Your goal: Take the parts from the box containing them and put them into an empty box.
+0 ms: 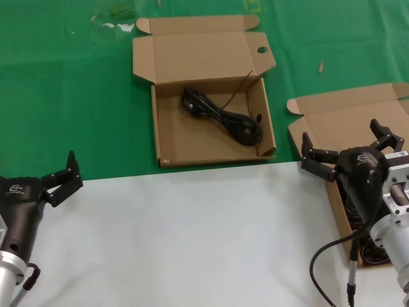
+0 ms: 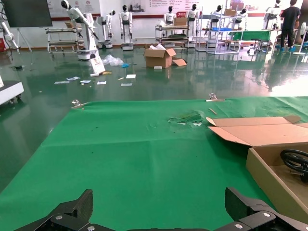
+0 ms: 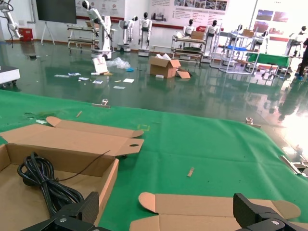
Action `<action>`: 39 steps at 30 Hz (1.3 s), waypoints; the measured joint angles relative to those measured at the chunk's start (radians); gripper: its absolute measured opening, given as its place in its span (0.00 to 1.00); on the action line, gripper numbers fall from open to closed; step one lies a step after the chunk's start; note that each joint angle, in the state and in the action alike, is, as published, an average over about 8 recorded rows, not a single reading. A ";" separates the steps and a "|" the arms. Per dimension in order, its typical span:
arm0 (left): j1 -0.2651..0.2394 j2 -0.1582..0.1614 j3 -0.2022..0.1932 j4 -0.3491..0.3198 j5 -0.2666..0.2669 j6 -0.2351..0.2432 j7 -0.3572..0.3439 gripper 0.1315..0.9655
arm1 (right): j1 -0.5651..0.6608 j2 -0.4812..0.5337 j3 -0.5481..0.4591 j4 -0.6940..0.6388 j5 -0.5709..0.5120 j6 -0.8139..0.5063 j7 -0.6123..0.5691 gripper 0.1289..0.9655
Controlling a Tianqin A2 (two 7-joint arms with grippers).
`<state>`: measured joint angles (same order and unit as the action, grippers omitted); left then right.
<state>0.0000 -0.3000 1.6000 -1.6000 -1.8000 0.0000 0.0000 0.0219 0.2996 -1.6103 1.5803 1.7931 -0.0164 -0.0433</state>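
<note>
One bundle of black cords (image 1: 222,115) already lies inside the box with the round hole in its lid flap (image 1: 211,137), out on the green cloth in the middle of the table (image 1: 179,243). So part of the job is done. My right gripper (image 1: 348,150) hovers over the plain box (image 1: 319,137), which stands close beside the holed box on my right side; its fingers are spread and pinch nothing. Under my wrist I see a few dark cords (image 1: 350,198) in that plain box, so I judge more bundles are left. My left gripper (image 1: 61,176) waits over the white sheet, well apart from the holed box, fingers spread, empty.
</note>
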 joint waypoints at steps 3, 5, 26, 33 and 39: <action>0.000 0.000 0.000 0.000 0.000 0.000 0.000 1.00 | 0.000 0.000 0.000 0.000 0.000 0.000 0.000 1.00; 0.000 0.000 0.000 0.000 0.000 0.000 0.000 1.00 | 0.000 0.000 0.000 0.000 0.000 0.000 0.000 1.00; 0.000 0.000 0.000 0.000 0.000 0.000 0.000 1.00 | 0.000 0.000 0.000 0.000 0.000 0.000 0.000 1.00; 0.000 0.000 0.000 0.000 0.000 0.000 0.000 1.00 | 0.000 0.000 0.000 0.000 0.000 0.000 0.000 1.00; 0.000 0.000 0.000 0.000 0.000 0.000 0.000 1.00 | 0.000 0.000 0.000 0.000 0.000 0.000 0.000 1.00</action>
<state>0.0000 -0.3000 1.6000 -1.6000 -1.8000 0.0000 0.0000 0.0219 0.2996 -1.6103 1.5803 1.7931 -0.0164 -0.0433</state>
